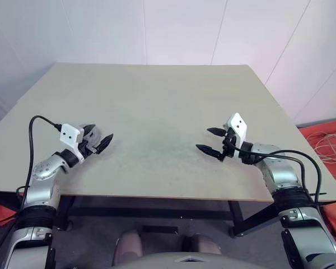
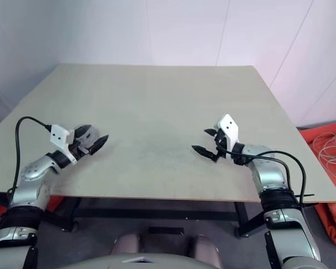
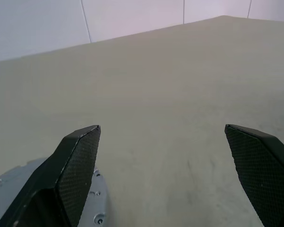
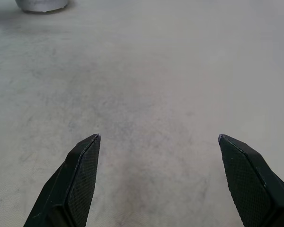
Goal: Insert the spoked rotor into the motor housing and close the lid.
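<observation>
- You have both grippers over the tabletop (image 1: 157, 101), with bare board ahead of each and between them.
- Left gripper (image 1: 101, 134): jaws spread wide and holding nothing. It lies roughly level and well above the left part of the tabletop, aimed inward toward the right gripper.
- Right gripper (image 1: 203, 139): jaws equally wide and holding nothing. It is tipped slightly downward and aimed inward toward the left gripper, well apart from it.
- You cannot tell from here where the spoked rotor, the motor housing or the lid lie.
- A grey rounded shape (image 4: 40, 4) sits far ahead of the right gripper; what it is cannot be told.
- Handling, as a judgement: expect the spoked rotor to be stiff, thin and fairly light, with a smooth rim that may slip.
- Take it across the rim, not by the spokes or hub.
- Expect the motor housing to be heavy and to stay put, so avoid its windings.
- Grip the lid by its edge.
</observation>
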